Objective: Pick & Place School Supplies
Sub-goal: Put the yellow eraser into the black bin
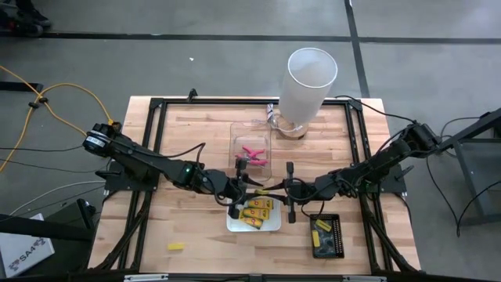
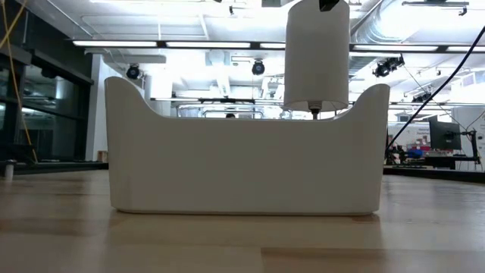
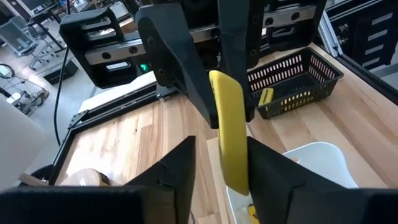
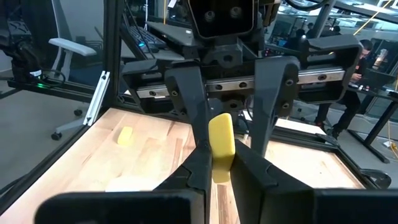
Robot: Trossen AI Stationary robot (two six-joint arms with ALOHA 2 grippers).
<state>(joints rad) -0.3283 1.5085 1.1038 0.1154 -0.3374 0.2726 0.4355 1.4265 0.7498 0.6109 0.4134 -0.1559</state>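
Note:
A plain yellow block (image 1: 264,190) hangs in the air between my two grippers, above the far edge of the white tray (image 1: 232,227). My right gripper (image 4: 219,157) comes from the table's right and is shut on it. My left gripper (image 3: 221,149) comes from the left and is open, with one finger on each side of the block's other end (image 3: 231,168). Yellow-orange packets (image 1: 257,213) lie in the white tray. Pink-handled scissors (image 1: 252,154) lie in the clear tray (image 1: 237,131). Another yellow block (image 1: 176,246) rests flat on the table near the near-left corner. My right gripper pinches the yellow block by its right-hand end (image 4: 221,165) between the two fingers. The fingers come level from the table's right and lie along the block. The block is lifted clear and points toward my left gripper. My left gripper's fingers flank the other end; whether one finger (image 3: 264,168) touches it, I cannot tell.
A tall white cylinder (image 1: 308,84) stands at the table's far edge, behind the clear tray. A black basket (image 1: 335,229) with yellow items (image 1: 322,236) sits near the right. The low view shows the white tray's wall (image 2: 242,159) close up. Bare wood lies to the near left.

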